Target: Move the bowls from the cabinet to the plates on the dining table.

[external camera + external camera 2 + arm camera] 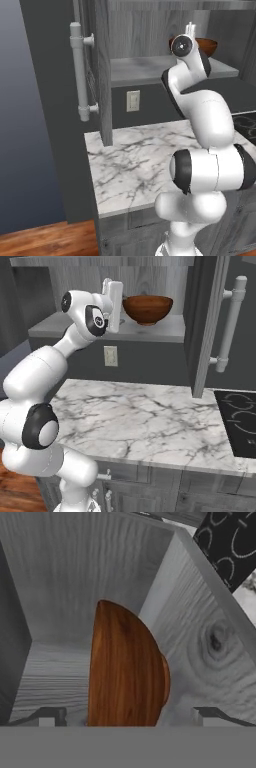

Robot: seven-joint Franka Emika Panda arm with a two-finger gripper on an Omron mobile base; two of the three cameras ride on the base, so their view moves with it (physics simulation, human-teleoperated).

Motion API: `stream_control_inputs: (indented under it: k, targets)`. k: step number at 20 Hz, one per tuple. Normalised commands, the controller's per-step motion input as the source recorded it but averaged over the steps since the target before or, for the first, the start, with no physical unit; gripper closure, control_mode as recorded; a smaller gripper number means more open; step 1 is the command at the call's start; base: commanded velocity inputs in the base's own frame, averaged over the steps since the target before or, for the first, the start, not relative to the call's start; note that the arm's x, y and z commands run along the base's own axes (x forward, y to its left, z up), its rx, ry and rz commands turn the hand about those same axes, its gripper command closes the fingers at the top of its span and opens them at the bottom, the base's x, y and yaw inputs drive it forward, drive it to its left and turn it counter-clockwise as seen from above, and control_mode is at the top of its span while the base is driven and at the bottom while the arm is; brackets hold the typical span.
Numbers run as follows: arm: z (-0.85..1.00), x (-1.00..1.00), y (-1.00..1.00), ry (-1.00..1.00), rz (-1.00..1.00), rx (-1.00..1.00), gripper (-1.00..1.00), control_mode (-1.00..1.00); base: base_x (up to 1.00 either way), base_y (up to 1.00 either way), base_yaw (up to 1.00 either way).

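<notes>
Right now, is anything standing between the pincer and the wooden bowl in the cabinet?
Nothing visible. In the hand view the wooden bowl lies straight ahead of the open pincer, on the cabinet shelf, with both doors swung open.

Rises from the lower right of the left base view, folds at a dark elbow joint and reaches to the upper right of the frame. Gripper (127, 714) raised high, rolled sideways, pointing forward. Finger tips (50, 717) wide apart at the bottom of the hand view, jaws parted, nothing held.
</notes>
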Motion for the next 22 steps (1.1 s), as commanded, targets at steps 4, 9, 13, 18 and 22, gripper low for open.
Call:
stream_control_inputs:
  k: [4, 9, 13, 18, 22]
  targets:
    - [-0.04, 0.32, -0.03, 0.0, 0.0, 0.0, -1.0, -1.0, 0.0, 0.0, 0.0]
    - [-0.04, 0.3, -0.05, 0.0, 0.0, 0.0, -1.0, -1.0, 0.0, 0.0, 0.0]
    - [-0.08, 0.27, -0.05, 0.0, 0.0, 0.0, -1.0, -1.0, 0.0, 0.0, 0.0]
    - [-0.14, 0.22, -0.04, 0.0, 0.0, 0.0, -1.0, -1.0, 0.0, 0.0, 0.0]
    - [-0.12, 0.23, -0.05, 0.0, -0.01, 0.0, -1.0, -1.0, 0.0, 0.0, 0.0]
